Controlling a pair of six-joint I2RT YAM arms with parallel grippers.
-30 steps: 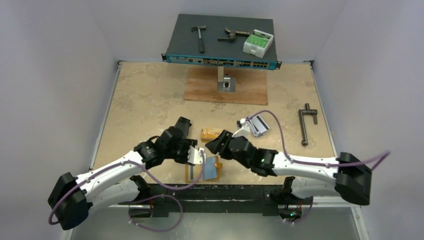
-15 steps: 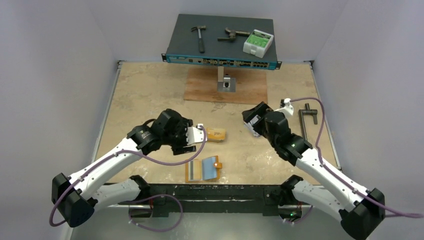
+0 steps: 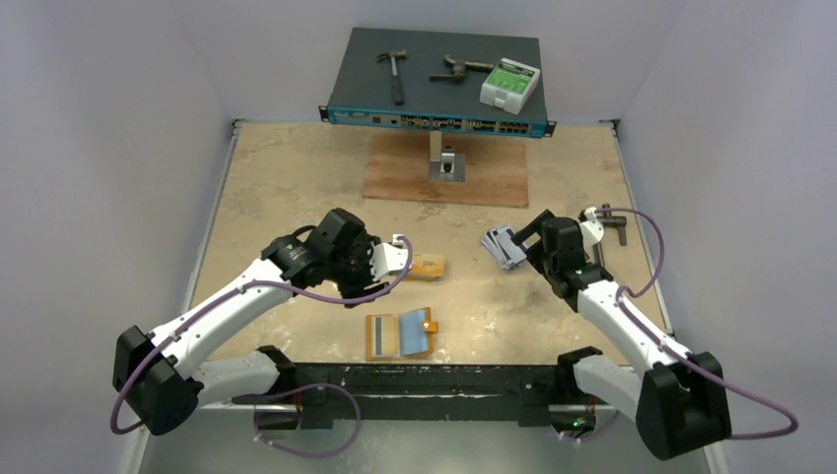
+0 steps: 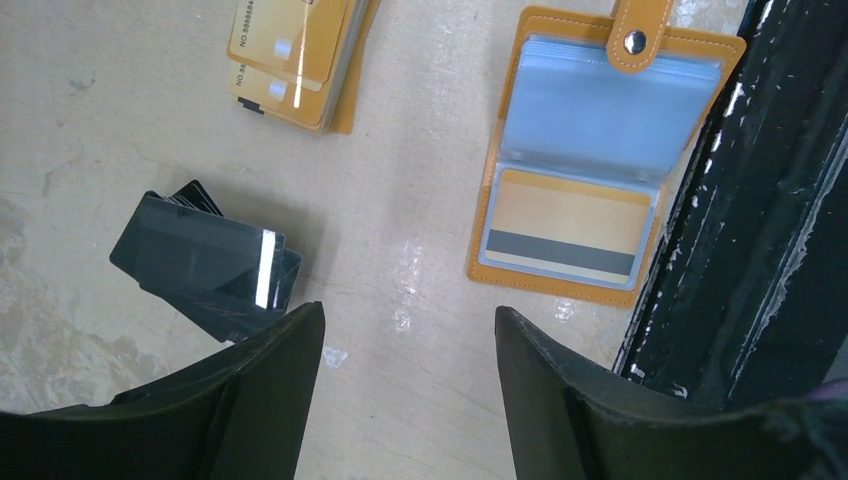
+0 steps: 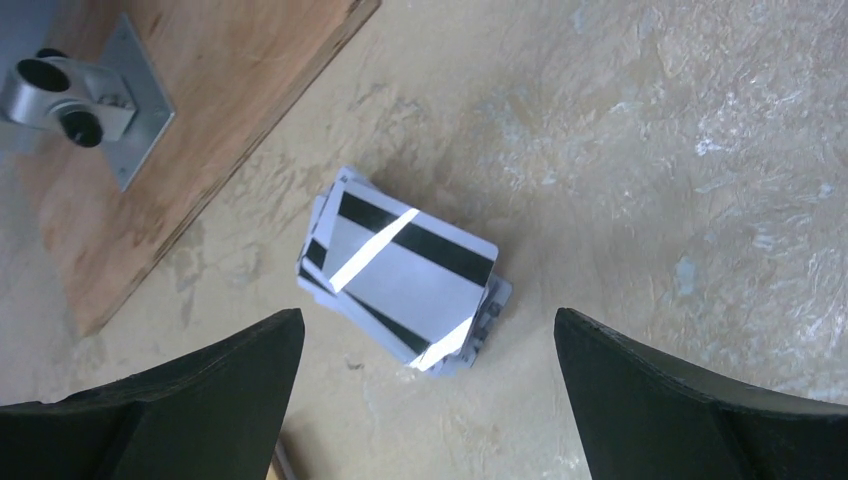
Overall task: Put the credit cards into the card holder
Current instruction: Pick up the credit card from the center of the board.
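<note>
The orange card holder [image 3: 400, 336] lies open near the table's front edge. In the left wrist view its [image 4: 600, 160] lower clear sleeve holds a yellow-orange card [image 4: 568, 226]. A stack of yellow-orange credit cards [image 3: 426, 266] lies just right of my left gripper [image 3: 387, 262] and also shows in the left wrist view [image 4: 295, 55]. My left gripper [image 4: 410, 330] is open and empty above bare table. A stack of silver-grey cards [image 3: 503, 247] with black stripes lies just ahead of my right gripper [image 3: 528, 237]. In the right wrist view that stack [image 5: 405, 270] lies ahead of the right gripper [image 5: 430, 330], which is open and empty.
A stack of black cards lies by the left finger. A wooden board [image 3: 444, 170] with a metal bracket [image 3: 447, 163] is at the back. Behind it a network switch [image 3: 434, 89] bears two hammers and a white-and-green box. A black tool [image 3: 604, 242] lies at the right.
My right arm has swung from the card holder to the right and now hovers at the silver-grey stack. My left arm has risen a little near the holder, which lies open.
</note>
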